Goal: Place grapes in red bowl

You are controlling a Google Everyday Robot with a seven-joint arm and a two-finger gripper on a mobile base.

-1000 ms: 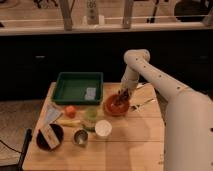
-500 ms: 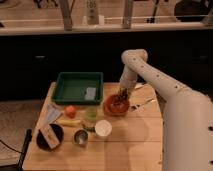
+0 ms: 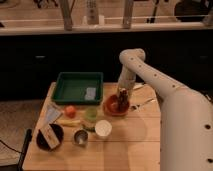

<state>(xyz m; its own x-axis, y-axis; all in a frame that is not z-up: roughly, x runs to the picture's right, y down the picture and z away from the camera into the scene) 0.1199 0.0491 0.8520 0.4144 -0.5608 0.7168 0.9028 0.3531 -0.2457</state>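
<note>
The red bowl [image 3: 115,107] sits on the wooden table right of the green tray. My gripper [image 3: 122,100] hangs straight down over the bowl's right half, its tip above the rim. A dark lumpy shape below the gripper tip inside the bowl looks like the grapes [image 3: 121,103]; I cannot tell whether they rest in the bowl or hang from the gripper.
A green tray [image 3: 77,87] with a small white item stands at the back left. An orange fruit [image 3: 70,110], a white cup [image 3: 103,128], a metal cup [image 3: 80,136] and a black bowl [image 3: 49,136] lie in front. Cutlery [image 3: 142,104] lies right of the bowl.
</note>
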